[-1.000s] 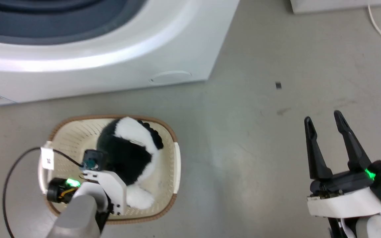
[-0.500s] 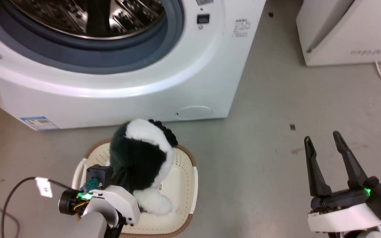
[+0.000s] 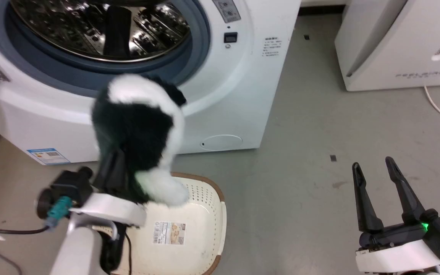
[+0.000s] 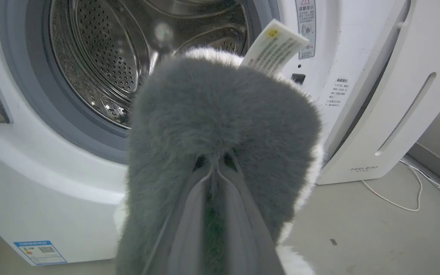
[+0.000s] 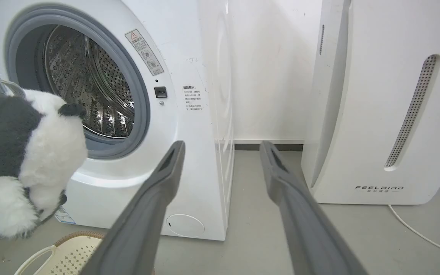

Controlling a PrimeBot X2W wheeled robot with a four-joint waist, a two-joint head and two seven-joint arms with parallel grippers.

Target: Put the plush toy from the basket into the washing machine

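Left claw (image 4: 214, 163): pinching plush toy's (image 3: 136, 126) fur; may slip.
Washing machine seal (image 3: 199, 46): toy could snag, missing drum (image 3: 71, 26).
Right claw (image 3: 374, 168): spread.

A: Head view: I look from high up, forward and down, onto the washing machine (image 3: 243, 95) front and the basket (image 3: 214, 198). Yours?
B: Left wrist view: I look along the left claw (image 4: 213, 162), very near the plush toy (image 4: 224, 114), towards the drum (image 4: 101, 57). Right wrist view: low, farther off, along the right claw (image 5: 222, 147). All three share that drum and the FEELBIRD appliance (image 5: 376, 114).
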